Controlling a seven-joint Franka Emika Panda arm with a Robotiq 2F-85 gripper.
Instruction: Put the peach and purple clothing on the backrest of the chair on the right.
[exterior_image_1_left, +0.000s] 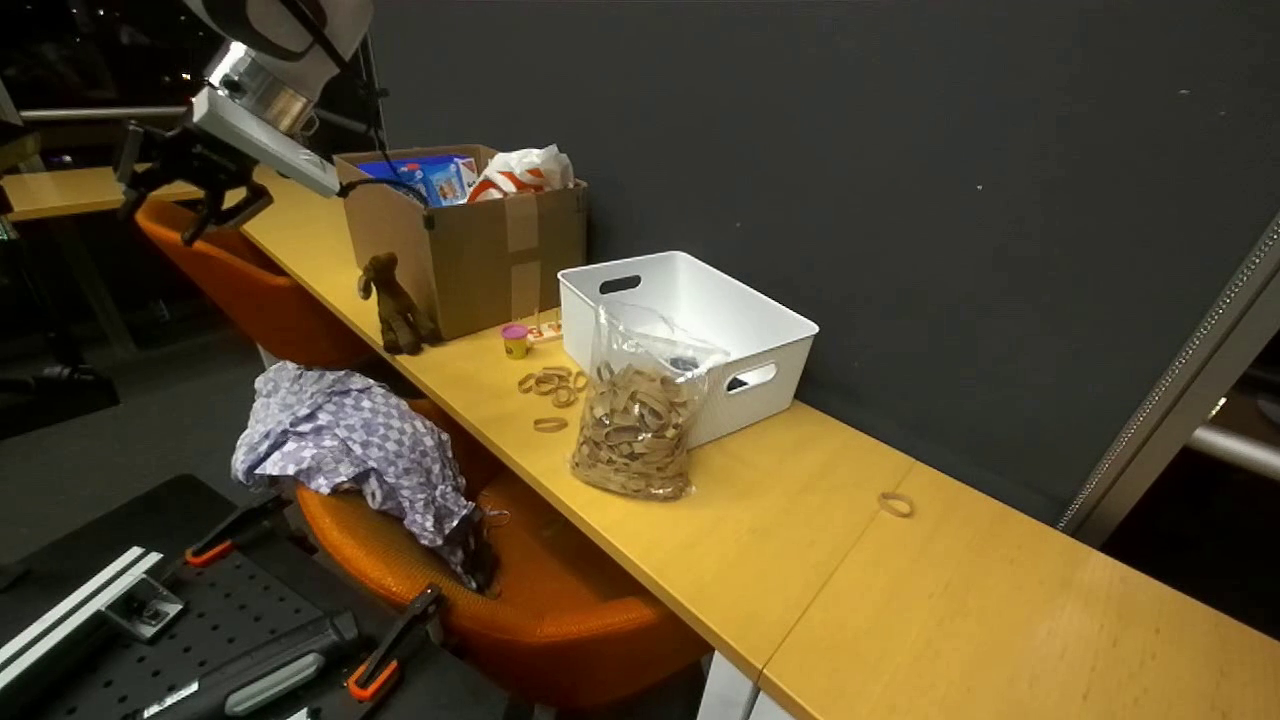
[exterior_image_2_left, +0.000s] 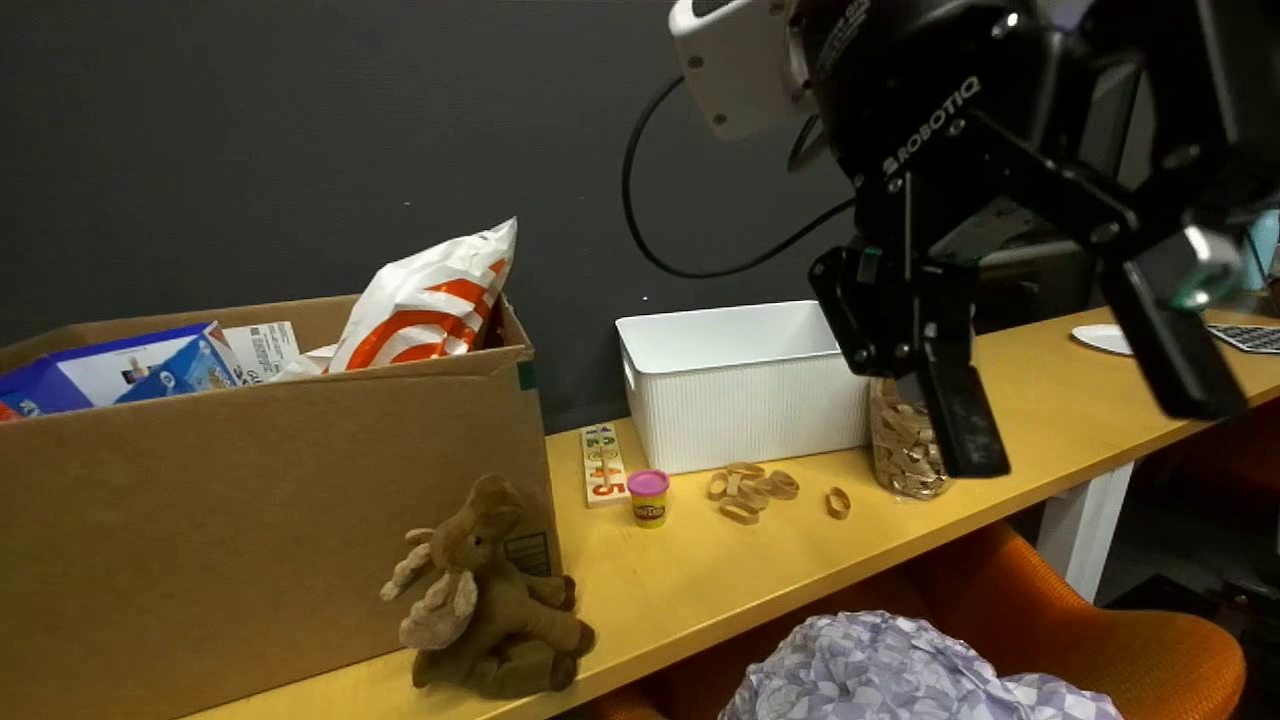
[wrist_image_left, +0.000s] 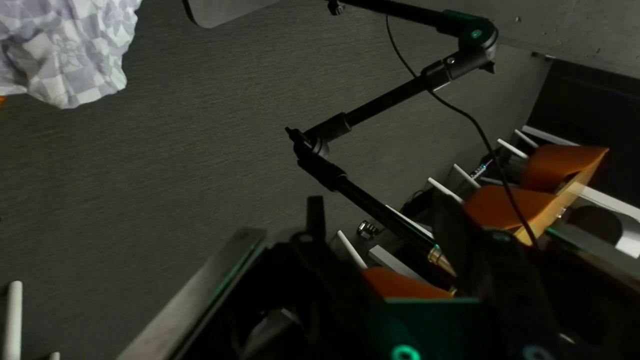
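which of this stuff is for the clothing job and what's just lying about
For the job: clothing, chair it's draped over, jaws (open, nothing between them).

Just lying about: box, bin, bag of bands, loose bands, toy moose, tub, number board.

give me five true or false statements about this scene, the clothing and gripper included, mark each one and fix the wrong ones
1. The clothing is draped over an orange chair. True.
2. The clothing is gripped. False: the gripper is open, holding nothing.
3. The bag of tan bands stands beside the white bin. True.
4. The plush moose sits beside the box. True.
5. The box is shut. False: it is open, with packages showing.
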